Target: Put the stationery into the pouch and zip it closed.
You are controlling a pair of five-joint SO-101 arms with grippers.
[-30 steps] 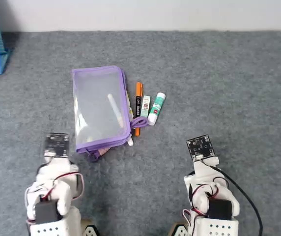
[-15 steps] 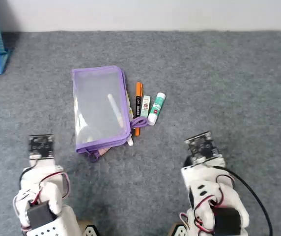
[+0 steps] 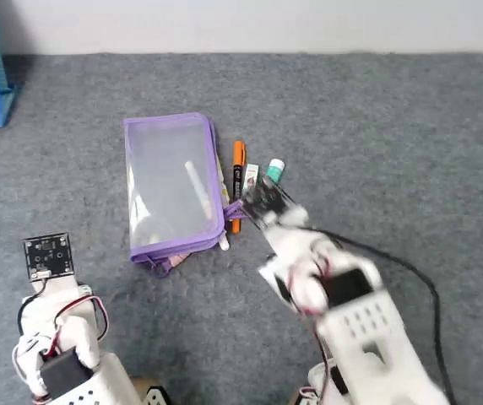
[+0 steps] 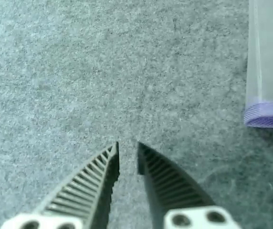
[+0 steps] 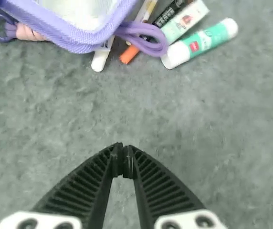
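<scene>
The right pincer, jaws pressed together on nothing, hangs over the grey carpet. Just ahead of its tips lie a green glue stick and an orange marker, beside the purple-trimmed pouch. The left pincer, jaws narrowly parted and empty, sits well back from the pouch, which lies ahead to its right.

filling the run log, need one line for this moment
right hand shut, short of glue stick | left hand open, near pouch | orange marker outside pouch
</scene>
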